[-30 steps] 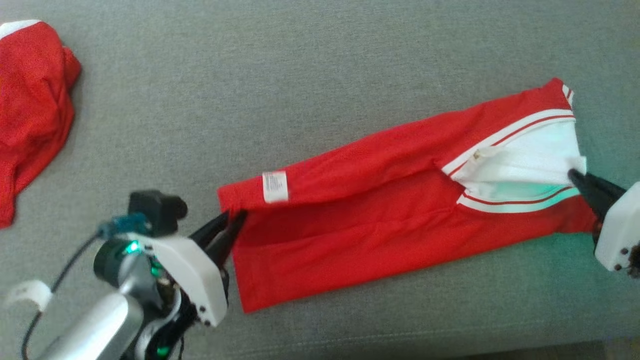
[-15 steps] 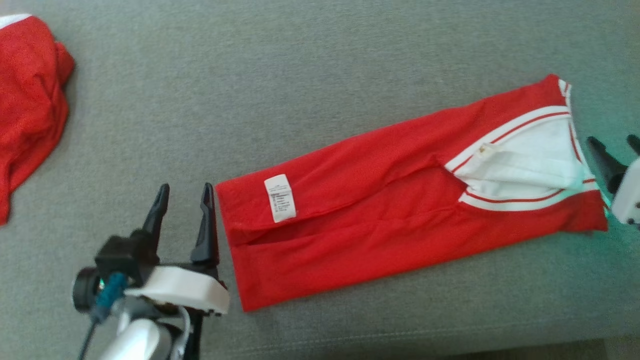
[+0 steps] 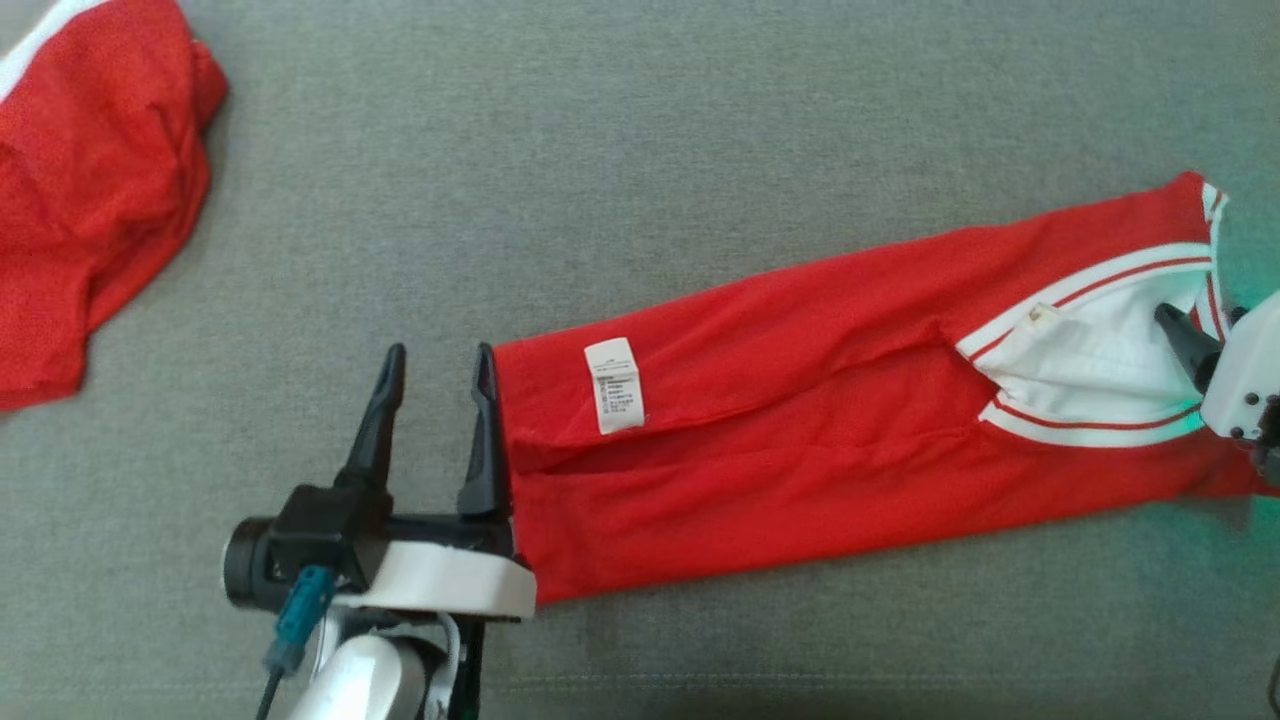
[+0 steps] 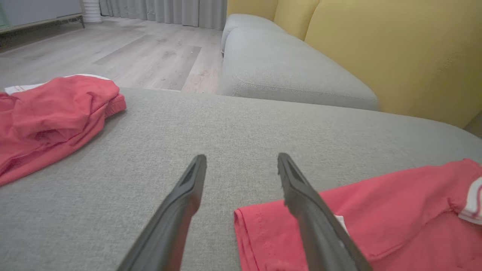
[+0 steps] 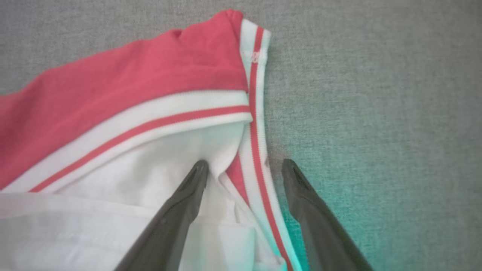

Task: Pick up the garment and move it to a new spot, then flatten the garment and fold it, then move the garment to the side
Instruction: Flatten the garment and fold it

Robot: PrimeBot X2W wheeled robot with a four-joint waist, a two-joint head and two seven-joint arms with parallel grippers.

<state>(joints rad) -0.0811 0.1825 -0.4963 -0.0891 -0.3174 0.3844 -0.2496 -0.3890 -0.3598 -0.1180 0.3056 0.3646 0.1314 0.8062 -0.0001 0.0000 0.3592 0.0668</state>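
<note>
1. In the head view, the garment (image 3: 800, 440) is lying as a long folded red strip from the centre of the frame to the right edge, on the grey cushion (image 3: 640, 150). Its white label (image 3: 613, 385) is facing up near its left end.
2. The left gripper (image 3: 438, 352) is sitting at the lower left with its fingers spread wide and pinching nothing. The finger nearer the garment is standing right at the cloth's left edge. It is hovering above the cloth, not touching it.
3. The right gripper (image 3: 1198, 330) is showing at the right edge, one dark finger lying over the white collar area.
4. A second red garment (image 3: 90, 200) is lying crumpled in the upper left, well apart.
5. In the left wrist view, the left gripper (image 4: 242, 158) is holding its fingers apart over the cushion. The garment (image 4: 395, 203) is filling the lower right, and the second red garment (image 4: 52, 116) is lying at the left. A yellow backrest (image 4: 395, 49) is rising at the upper right.
6. In the right wrist view, the right gripper (image 5: 244, 163) is keeping its fingers spread, gripping nothing. The striped trim (image 5: 256, 113) is running between them, with one finger over white fabric and the other over bare cushion.
</note>
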